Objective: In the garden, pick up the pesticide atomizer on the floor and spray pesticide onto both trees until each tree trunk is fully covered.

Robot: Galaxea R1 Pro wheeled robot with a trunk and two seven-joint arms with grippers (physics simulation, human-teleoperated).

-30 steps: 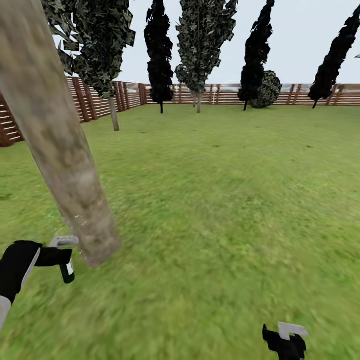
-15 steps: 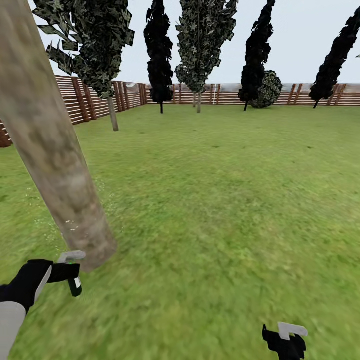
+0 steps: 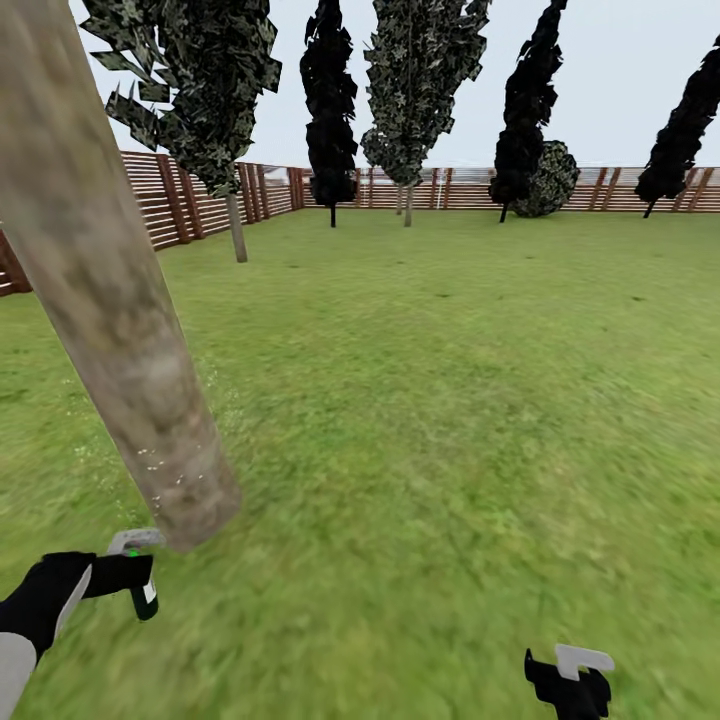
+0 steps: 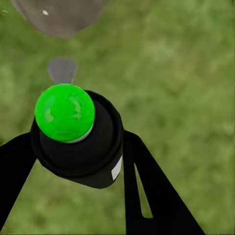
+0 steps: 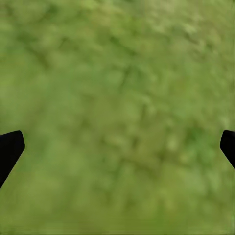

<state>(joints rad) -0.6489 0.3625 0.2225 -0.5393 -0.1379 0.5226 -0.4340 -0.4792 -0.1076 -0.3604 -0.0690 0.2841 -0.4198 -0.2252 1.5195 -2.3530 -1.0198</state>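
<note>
A thick, smooth grey-tan tree trunk [image 3: 110, 300] leans across the left of the head view and meets the lawn at its base [image 3: 195, 515]. A few pale specks dot the bark low down. My left gripper [image 3: 138, 580] is shut on the pesticide atomizer [image 3: 145, 597], a black bottle with a white label, and holds it just in front of the trunk's foot. In the left wrist view the atomizer's green cap [image 4: 64, 111] sits between the black fingers [image 4: 147, 196], with the trunk base [image 4: 58, 17] just beyond. My right gripper [image 3: 572, 682] hangs open over grass [image 5: 117, 147].
Green lawn [image 3: 450, 400] stretches ahead to a brown slat fence [image 3: 180, 200]. Dark narrow trees [image 3: 330, 110] and a thin-trunked leafy tree [image 3: 236, 228] stand along the fence, far off. A round bush [image 3: 550, 180] sits at the back right.
My left gripper with the atomizer has sunk lower, from beside the trunk to just below its base. The camera has shifted a little. The right gripper has stayed put.
</note>
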